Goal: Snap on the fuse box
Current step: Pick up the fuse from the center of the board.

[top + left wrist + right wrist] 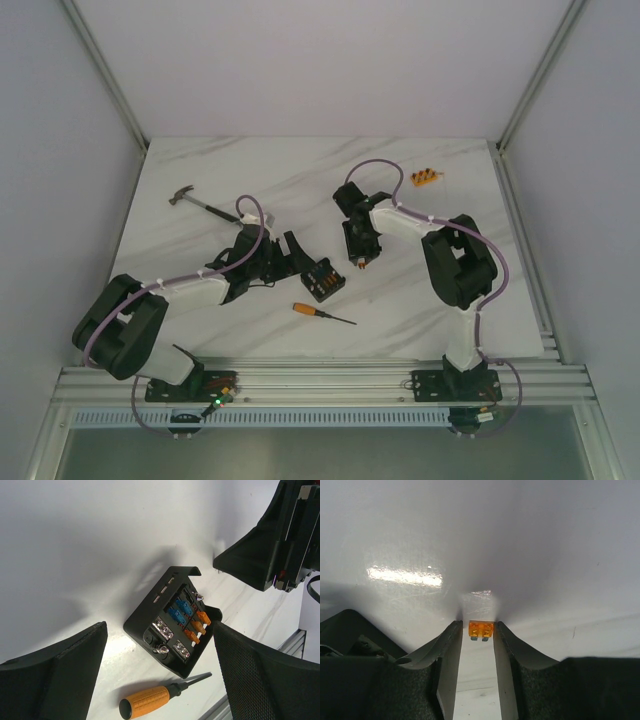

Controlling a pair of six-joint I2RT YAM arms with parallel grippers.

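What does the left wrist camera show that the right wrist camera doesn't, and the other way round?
Only the left wrist view: the blue and orange fuses in the black fuse box, and an orange-handled screwdriver near it. Only the right wrist view: one small orange fuse between the right arm's jaws; whether it is gripped is unclear. Both: the white table, the fuse box (just a corner in the right view) and each camera's own dark jaws.

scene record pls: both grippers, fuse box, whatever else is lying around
left gripper: open, aimed at fuse box, not touching it
right gripper: fingers flank a small orange fuse; firm grip not certain
fuse box: lying flat, blue and orange fuses exposed
screwdriver: orange handle, lying near fuse box
hammer: far left, apart
orange block: far right, apart
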